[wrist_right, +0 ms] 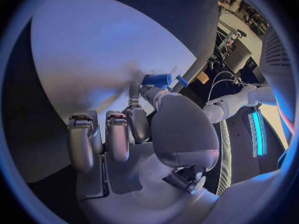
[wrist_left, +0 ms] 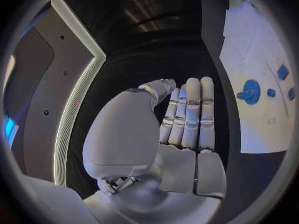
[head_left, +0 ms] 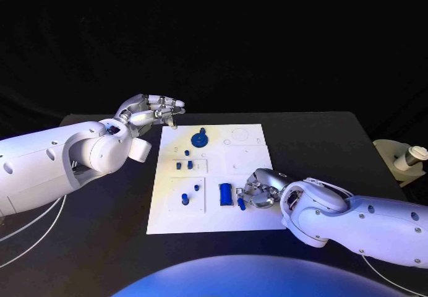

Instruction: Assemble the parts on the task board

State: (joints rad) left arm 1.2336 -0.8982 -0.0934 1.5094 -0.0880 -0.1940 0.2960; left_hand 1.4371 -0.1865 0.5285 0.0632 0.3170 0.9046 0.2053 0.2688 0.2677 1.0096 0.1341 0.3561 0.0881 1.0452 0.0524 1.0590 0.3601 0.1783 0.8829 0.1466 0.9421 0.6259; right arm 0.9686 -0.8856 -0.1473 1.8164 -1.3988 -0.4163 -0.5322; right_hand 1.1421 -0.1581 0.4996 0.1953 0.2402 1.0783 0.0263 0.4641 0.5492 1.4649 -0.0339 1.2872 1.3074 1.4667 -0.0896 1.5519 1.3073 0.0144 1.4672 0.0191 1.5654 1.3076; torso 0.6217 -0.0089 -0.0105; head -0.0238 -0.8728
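Right silver hand (head_left: 256, 193) well above white task board (head_left: 250, 219) near edge, pinching small blue cylinder part (head_left: 240, 202) beside blue rectangular block (head_left: 226, 193). Left silver hand (head_left: 149, 111) raised off board's far-left corner, fingers straight, holding nothing. Blue round disc (head_left: 200, 138) and small pegs (head_left: 184, 165) lie unassembled; most work likely remains.

The right hand (head_left: 258, 190) covers part of the task board (head_left: 214, 216); the small blue part (head_left: 240, 203) at its fingertips is half hidden.
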